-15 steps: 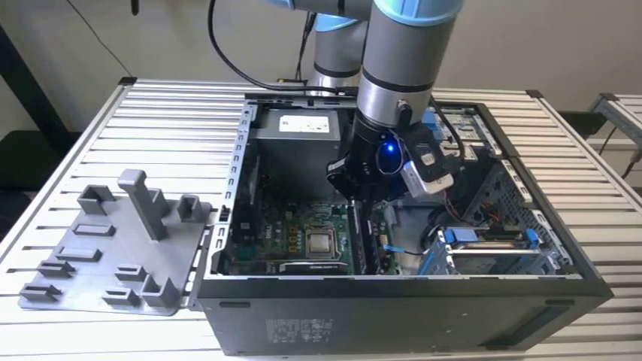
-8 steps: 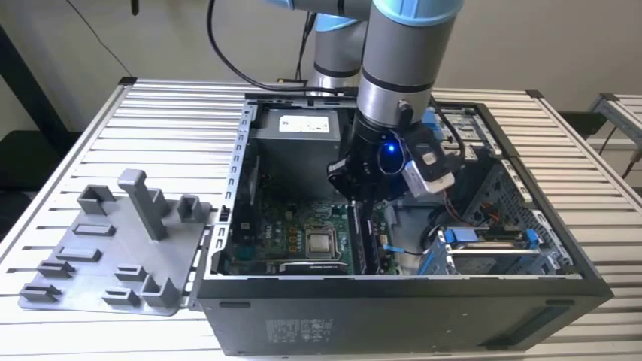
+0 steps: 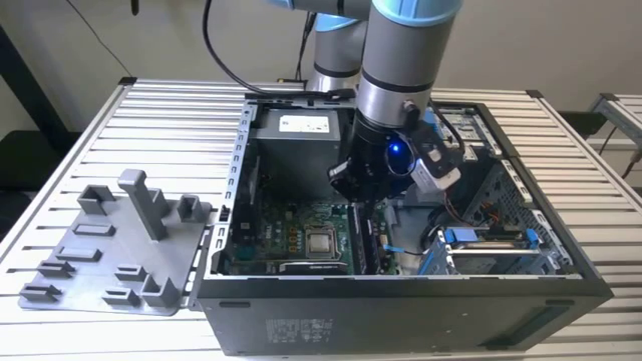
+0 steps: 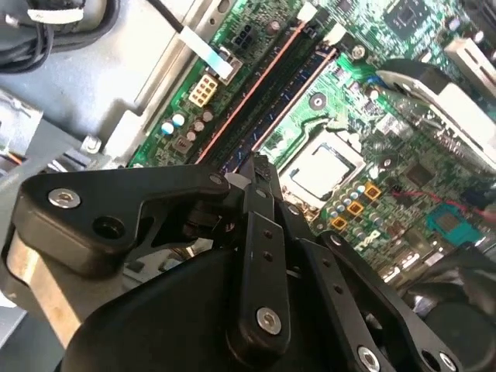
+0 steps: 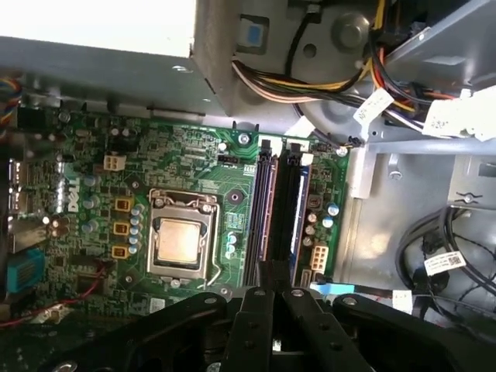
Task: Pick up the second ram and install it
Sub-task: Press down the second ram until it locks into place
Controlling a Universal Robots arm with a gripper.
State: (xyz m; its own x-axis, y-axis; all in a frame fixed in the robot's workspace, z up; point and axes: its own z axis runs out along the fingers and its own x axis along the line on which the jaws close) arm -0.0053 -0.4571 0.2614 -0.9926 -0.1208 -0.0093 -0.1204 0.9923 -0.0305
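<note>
Gripper hovering inside the open computer case

Its fingers are sitting clenched together above the motherboard's memory slots; they are not pinching the second ram.

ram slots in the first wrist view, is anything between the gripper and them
Nothing visible stands in the way. The gripper hangs right at the end of the dark ram slots beside the processor socket. The cable bundle lies beyond the slots' far end, off the board.
</note>
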